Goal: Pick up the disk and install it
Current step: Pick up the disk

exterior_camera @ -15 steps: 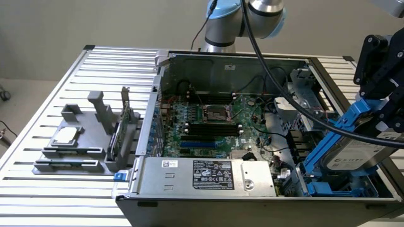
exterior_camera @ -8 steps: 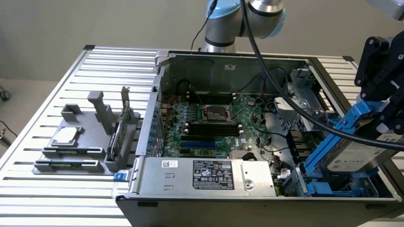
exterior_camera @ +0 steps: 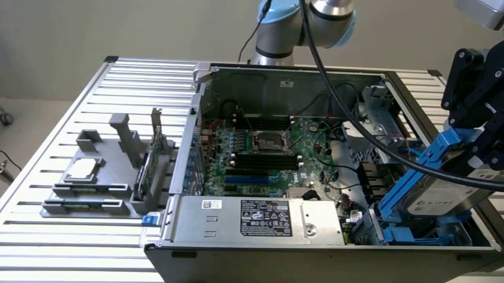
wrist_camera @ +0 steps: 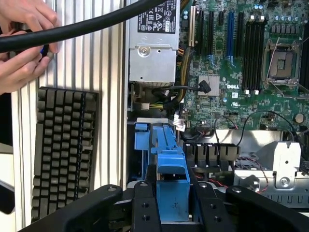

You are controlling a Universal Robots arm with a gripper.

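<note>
The disk point(exterior_camera: 439, 199), a silver-grey drive with a white label in a bright blue carrier, hangs tilted over the exterior view's right end of the open computer case. My gripper point(exterior_camera: 475, 164) is shut on its upper end. In the wrist view the blue carrier point(wrist_camera: 172, 186) sits clamped between my two black fingers point(wrist_camera: 145, 205), end-on, above a blue plastic bay bracket point(wrist_camera: 144, 137) inside the case. The lower edge of the disk is close to the blue bay rails point(exterior_camera: 409, 237); I cannot tell whether they touch.
The open case point(exterior_camera: 236, 236) holds a green motherboard point(exterior_camera: 264, 156) and a silver power supply point(exterior_camera: 264, 218). A grey fixture with a small chip point(exterior_camera: 82, 170) stands at the exterior view's left. A keyboard point(wrist_camera: 63, 150), a person's hands point(wrist_camera: 21, 43) and a thick black cable point(wrist_camera: 87, 24) are nearby.
</note>
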